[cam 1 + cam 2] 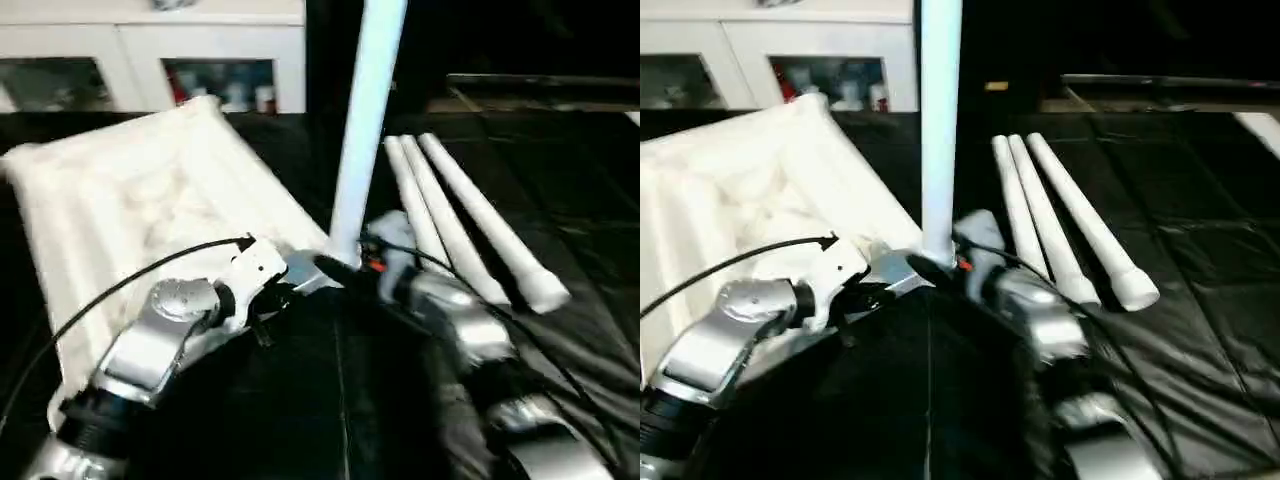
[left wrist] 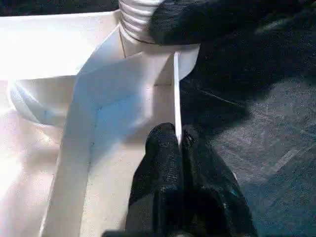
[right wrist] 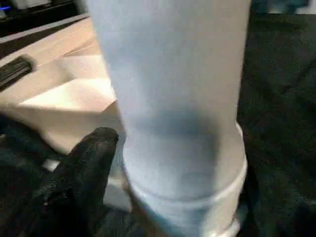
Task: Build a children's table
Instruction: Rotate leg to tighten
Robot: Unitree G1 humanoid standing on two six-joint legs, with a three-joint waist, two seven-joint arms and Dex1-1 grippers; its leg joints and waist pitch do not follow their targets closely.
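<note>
One leg [image 1: 362, 120] stands upright in the top's [image 1: 130, 200] near corner.
My left tool [image 2: 178, 148] pinches the top's rim; I cannot tell my right tool's [image 1: 345, 268] grip.

Both forearms [image 1: 150, 355] silver metal, rounded segments, black collars at joints. Left wrist housing [image 1: 255, 265] white, blocky; thin black cable [image 1: 120, 285] loops from it toward 8 o'clock. Right forearm [image 1: 470, 335] has black cables along it, small red-orange marking [image 1: 375, 265] near the wrist. Fingers [image 2: 165, 168] black, matte, rounded tips.
</note>
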